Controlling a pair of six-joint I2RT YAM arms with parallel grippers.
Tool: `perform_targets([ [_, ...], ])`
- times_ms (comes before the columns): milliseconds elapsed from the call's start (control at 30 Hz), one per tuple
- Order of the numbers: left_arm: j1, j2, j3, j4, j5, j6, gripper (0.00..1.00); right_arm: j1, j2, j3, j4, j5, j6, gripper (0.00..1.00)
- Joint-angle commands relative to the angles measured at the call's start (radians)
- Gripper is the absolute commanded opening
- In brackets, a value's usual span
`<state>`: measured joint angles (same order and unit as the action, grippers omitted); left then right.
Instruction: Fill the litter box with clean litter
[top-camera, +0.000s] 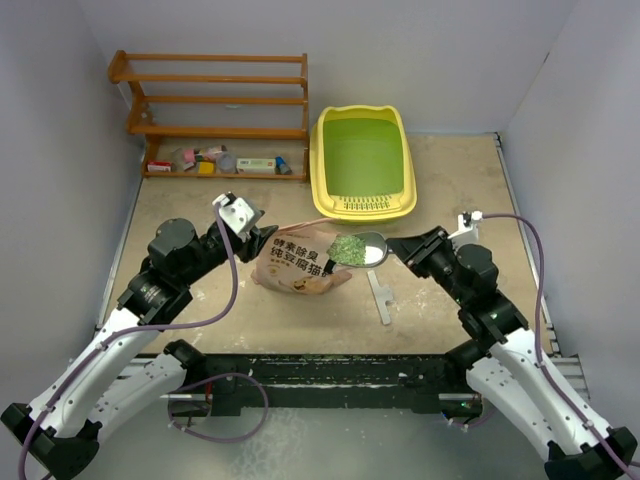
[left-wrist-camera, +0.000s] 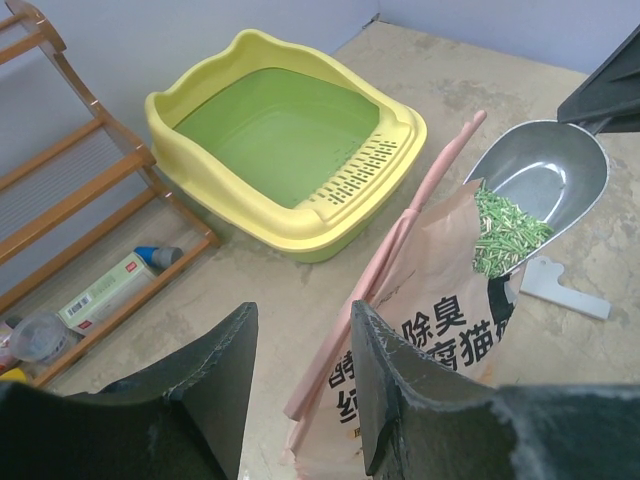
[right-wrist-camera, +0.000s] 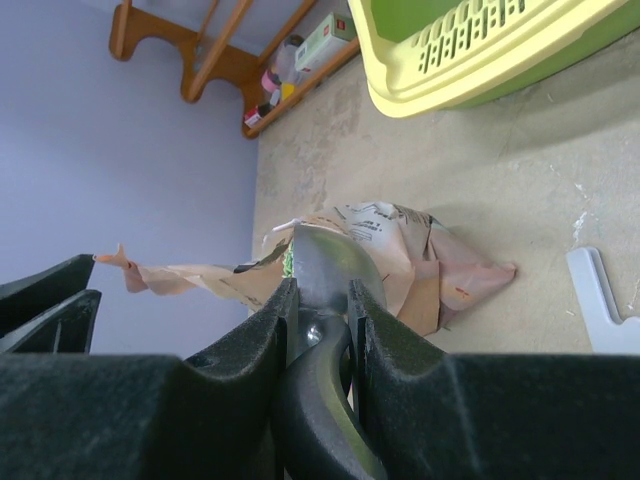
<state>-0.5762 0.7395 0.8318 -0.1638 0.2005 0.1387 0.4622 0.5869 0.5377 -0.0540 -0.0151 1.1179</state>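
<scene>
Right tool (right-wrist-camera: 320, 295): clenched on handle of grey scoop (right-wrist-camera: 325, 258). Scoop bowl just past its fingers, over open top of bag (top-camera: 295, 272). Clean litter (left-wrist-camera: 500, 235), little green sticks, sits in bowl, some touching bag top. Left tool (left-wrist-camera: 303, 312): fingers apart, pink bag edge in gap. Litter box (left-wrist-camera: 300, 235) farther ahead of both tools, on tabletop (top-camera: 450, 180), apart from bag.
</scene>
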Motion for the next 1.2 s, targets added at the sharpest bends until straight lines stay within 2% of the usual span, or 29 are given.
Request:
perform_targets([
  [0, 0.004, -0.009, -0.003, 0.059, -0.003, -0.028, 0.46, -0.005, -0.042, 0.043, 0.007, 0.057, 0.017, 0.00],
  [400, 0.004, -0.019, -0.018, 0.064, -0.002, -0.033, 0.46, -0.005, -0.109, 0.010, -0.015, 0.106, 0.075, 0.00],
  [1167, 0.004, -0.025, -0.044, 0.081, -0.005, -0.039, 0.46, -0.005, -0.186, -0.073, 0.088, 0.118, 0.172, 0.00],
])
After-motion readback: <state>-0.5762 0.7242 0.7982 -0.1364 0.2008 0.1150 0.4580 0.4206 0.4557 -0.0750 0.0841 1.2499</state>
